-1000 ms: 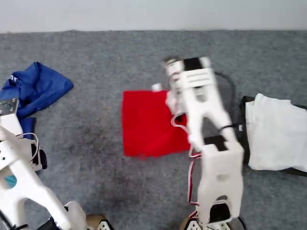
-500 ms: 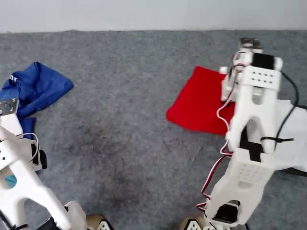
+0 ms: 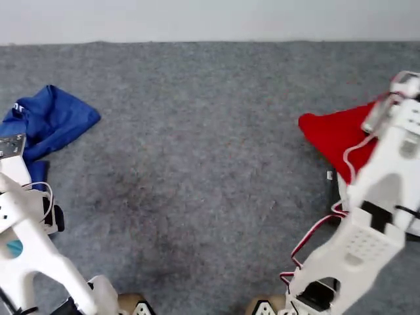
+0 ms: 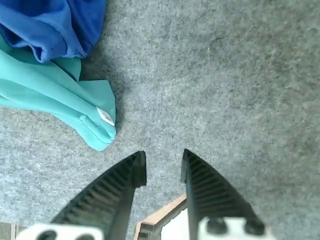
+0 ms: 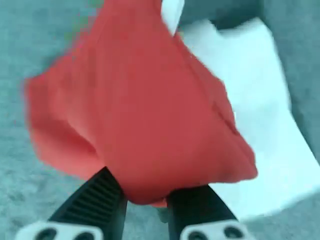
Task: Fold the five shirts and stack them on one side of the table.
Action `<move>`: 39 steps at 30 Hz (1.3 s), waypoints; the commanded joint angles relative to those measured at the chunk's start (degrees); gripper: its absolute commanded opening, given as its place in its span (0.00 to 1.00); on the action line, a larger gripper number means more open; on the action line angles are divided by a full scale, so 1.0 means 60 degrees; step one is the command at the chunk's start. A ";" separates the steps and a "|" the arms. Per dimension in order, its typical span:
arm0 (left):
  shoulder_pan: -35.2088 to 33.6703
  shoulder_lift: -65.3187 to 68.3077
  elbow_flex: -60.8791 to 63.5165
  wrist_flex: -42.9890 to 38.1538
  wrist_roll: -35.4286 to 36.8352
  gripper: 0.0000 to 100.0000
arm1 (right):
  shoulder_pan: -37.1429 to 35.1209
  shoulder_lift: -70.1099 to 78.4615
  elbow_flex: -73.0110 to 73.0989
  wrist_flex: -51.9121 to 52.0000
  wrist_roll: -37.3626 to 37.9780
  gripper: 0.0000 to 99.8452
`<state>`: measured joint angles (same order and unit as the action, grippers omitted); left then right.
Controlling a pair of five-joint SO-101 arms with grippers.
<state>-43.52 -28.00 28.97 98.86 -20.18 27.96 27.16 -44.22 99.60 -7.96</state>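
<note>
My right gripper (image 5: 145,192) is shut on the folded red shirt (image 5: 135,115), which hangs from it above the folded white shirt (image 5: 260,130). From above, the red shirt (image 3: 335,134) is at the table's right edge beside the right arm (image 3: 374,197). A crumpled blue shirt (image 3: 49,121) lies at the far left. In the left wrist view the blue shirt (image 4: 50,25) rests on a teal shirt (image 4: 60,100). My left gripper (image 4: 160,167) hovers open over bare carpet just beside the teal shirt.
Grey carpet (image 3: 197,131) covers the table, with wide free room in the middle. The left arm (image 3: 26,243) stands at the near left corner. A pale wall runs along the far edge.
The right arm has swung from the middle of the table to the right edge, carrying the red shirt over the white one. The left arm has not moved.
</note>
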 commanded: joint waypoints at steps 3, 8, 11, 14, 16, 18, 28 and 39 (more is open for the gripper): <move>0.0059 -0.0044 -0.0022 0.0044 -0.0088 0.13 | 0.1429 -0.0725 -0.0147 0.0535 -0.0132 0.01; 0.0059 -0.0044 -0.0007 0.0044 -0.0088 0.13 | 0.2161 -0.0755 0.1070 0.0535 -0.0088 0.01; 0.0059 -0.0044 -0.0007 0.0044 -0.0088 0.13 | 0.2322 -0.0696 0.1875 0.0505 -0.0073 0.01; 0.0059 -0.0044 -0.0007 0.0044 -0.0088 0.13 | 0.2381 -0.0711 0.2667 0.0198 -0.0073 0.01; 0.0059 -0.0044 -0.0007 0.0044 -0.0088 0.13 | 0.2469 -0.0740 0.3033 -0.0037 -0.0059 0.01; 0.0059 -0.0044 -0.0007 0.0044 -0.0088 0.13 | 0.2542 -0.0755 0.3238 0.0007 -0.0059 0.01; 0.0059 -0.0044 -0.0007 0.0044 -0.0088 0.13 | 0.3524 -0.0681 0.3458 -0.0286 0.0659 0.01; 0.0059 -0.0044 -0.0007 0.0044 -0.0088 0.13 | 0.3465 -0.0784 0.3385 0.0491 0.2242 0.17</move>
<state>-43.52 -28.00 29.14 98.86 -20.18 48.44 27.08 -23.30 100.31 3.03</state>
